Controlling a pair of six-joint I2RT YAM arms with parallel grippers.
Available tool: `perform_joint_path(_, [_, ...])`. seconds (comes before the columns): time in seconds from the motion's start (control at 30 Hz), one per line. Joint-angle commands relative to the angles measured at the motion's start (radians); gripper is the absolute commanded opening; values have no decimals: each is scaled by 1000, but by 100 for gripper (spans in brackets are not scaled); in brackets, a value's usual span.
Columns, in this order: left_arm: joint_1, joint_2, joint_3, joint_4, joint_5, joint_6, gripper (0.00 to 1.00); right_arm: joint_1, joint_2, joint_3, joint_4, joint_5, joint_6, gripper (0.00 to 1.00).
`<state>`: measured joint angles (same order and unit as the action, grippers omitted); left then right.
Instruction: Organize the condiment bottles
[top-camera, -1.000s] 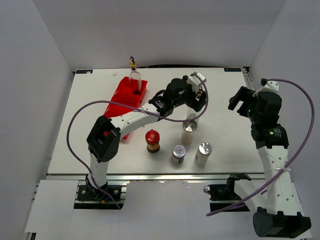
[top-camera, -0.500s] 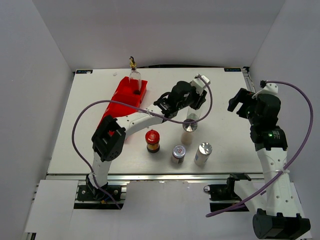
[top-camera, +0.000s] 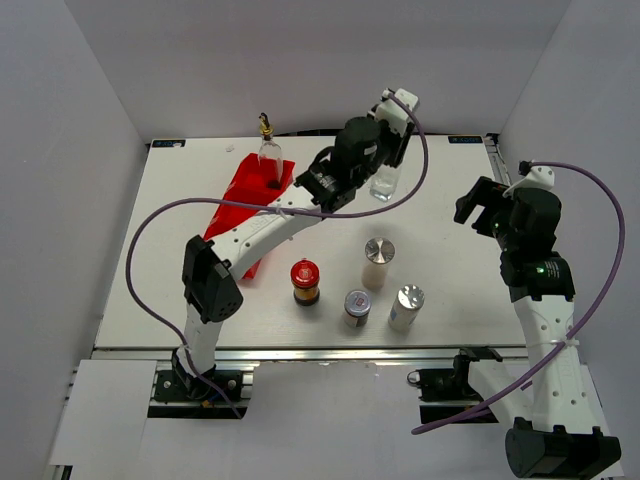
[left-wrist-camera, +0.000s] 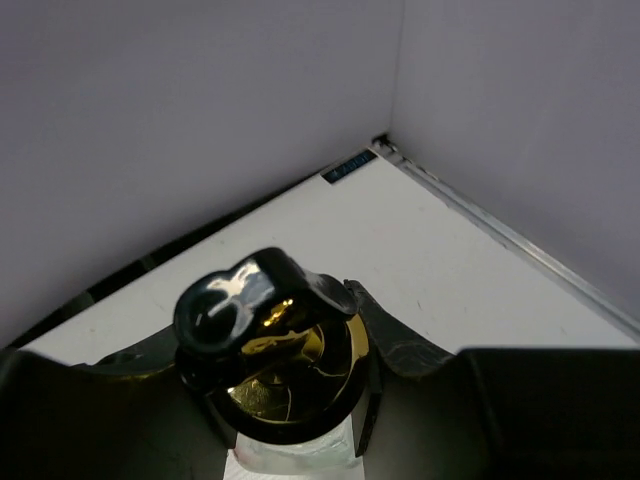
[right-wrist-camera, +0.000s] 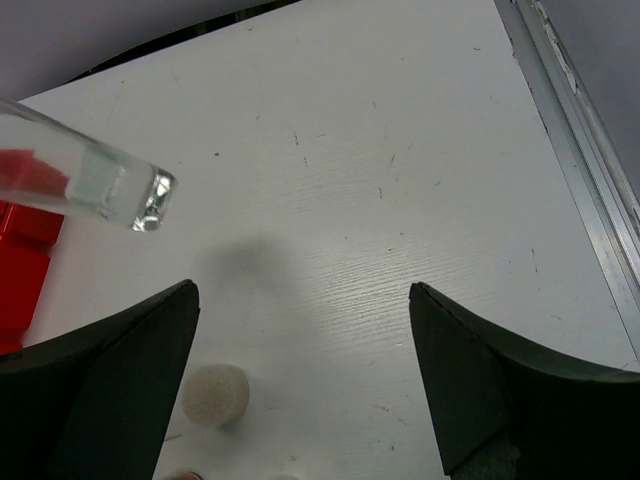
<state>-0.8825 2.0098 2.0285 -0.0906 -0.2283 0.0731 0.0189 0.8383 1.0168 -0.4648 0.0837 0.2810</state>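
My left gripper (top-camera: 386, 165) is shut on a clear glass cruet (top-camera: 383, 183) and holds it in the air over the back middle of the table. In the left wrist view its gold spout with a black cap (left-wrist-camera: 268, 372) sits between the fingers of the left gripper (left-wrist-camera: 262, 335). A second cruet (top-camera: 270, 160) stands in the red tray (top-camera: 238, 210). Two white shakers (top-camera: 378, 262) (top-camera: 405, 307), a red-lidded jar (top-camera: 305, 281) and a silver-lidded short jar (top-camera: 357, 306) stand near the front. My right gripper (top-camera: 478, 206) (right-wrist-camera: 300, 300) is open and empty at the right.
The right wrist view shows the held cruet's glass base (right-wrist-camera: 112, 186) at the upper left, a corner of the red tray (right-wrist-camera: 20, 250) and a white shaker (right-wrist-camera: 213, 396) below. The table's metal right edge (right-wrist-camera: 585, 150) runs close by.
The left gripper closed on the cruet that stood behind the shaker and lifted it up and toward the back of the table. The right arm barely moved.
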Motion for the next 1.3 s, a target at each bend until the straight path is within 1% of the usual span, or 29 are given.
perform_joint_path(0.0, [20,-123,134,14,-101,24,0,-7,-15,-6,58,-24,3,89])
perform_joint_path(0.07, [27,-153,159,-32,-138,34,0,-7,-15,-4,52,-18,6,89])
perform_joint_path(0.1, [28,-170,144,-35,-163,50,0,-7,-16,-3,51,-13,10,89])
perform_joint_path(0.13, [28,-189,128,-35,-227,59,0,-7,-18,-4,49,-4,15,89])
perform_joint_path(0.17, [30,-209,107,-37,-262,62,0,-7,-19,-4,49,-2,18,89])
perform_joint_path(0.2, [36,-254,86,-40,-290,62,0,-7,-19,-4,48,-2,20,89])
perform_joint_path(0.27, [45,-308,-2,-57,-331,50,0,-5,-19,-9,46,-2,21,90])
perform_joint_path(0.3, [47,-374,-42,-54,-345,48,0,-7,-18,-9,48,-2,21,89])
perform_joint_path(0.33, [47,-410,-127,-51,-365,48,0,-7,-16,-11,48,-2,23,89])
perform_joint_path(0.37, [47,-445,-169,-44,-411,53,0,-7,-10,-14,48,-4,26,89])
perform_joint_path(0.4, [50,-517,-209,-44,-445,50,0,-5,-8,-12,46,-7,27,89])
perform_joint_path(0.43, [57,-552,-294,-35,-469,45,0,-7,-4,-12,45,-9,29,89])
perform_joint_path(0.47, [68,-590,-342,-23,-480,39,0,-7,-2,-14,46,-10,30,89])
perform_joint_path(0.57, [132,-715,-491,5,-497,-4,0,-7,2,-18,52,-1,33,89])
perform_joint_path(0.6, [181,-736,-519,5,-505,-42,0,-7,4,-21,55,4,38,89])
perform_joint_path(0.67, [244,-790,-586,-20,-496,-100,0,-7,5,-27,58,13,41,89])
perform_joint_path(0.7, [304,-809,-618,-11,-481,-133,0,-7,7,-30,60,17,40,89])
perform_joint_path(0.77, [353,-850,-680,43,-476,-144,0,-7,10,-29,60,28,43,89])
perform_joint_path(0.8, [399,-852,-706,52,-474,-153,0,-7,10,-27,61,36,44,89])
perform_joint_path(0.87, [454,-839,-711,55,-453,-180,0,-7,8,-24,60,44,44,89])
perform_joint_path(0.9, [520,-829,-706,57,-430,-191,0,-7,7,-26,61,50,44,89])
perform_joint_path(0.97, [589,-794,-696,74,-341,-220,0,-7,2,-30,66,63,44,90])
perform_joint_path(1.0, [656,-746,-686,80,-303,-246,0,-7,2,-32,69,68,46,90])
perform_joint_path(1.03, [686,-722,-673,125,-261,-256,0,-7,1,-32,72,83,46,89])
perform_joint_path(1.1, [743,-639,-648,161,-192,-277,0,-7,4,-30,72,106,44,89])
perform_joint_path(1.13, [755,-611,-634,219,-178,-277,0,-7,7,-30,72,128,46,89])
perform_joint_path(1.2, [784,-559,-619,276,-125,-265,0,-5,8,-35,77,145,46,90])
perform_joint_path(1.23, [790,-515,-617,343,-111,-262,0,-7,8,-35,78,155,46,89])
perform_joint_path(1.27, [794,-491,-604,368,-97,-257,0,-7,13,-35,81,162,46,89])
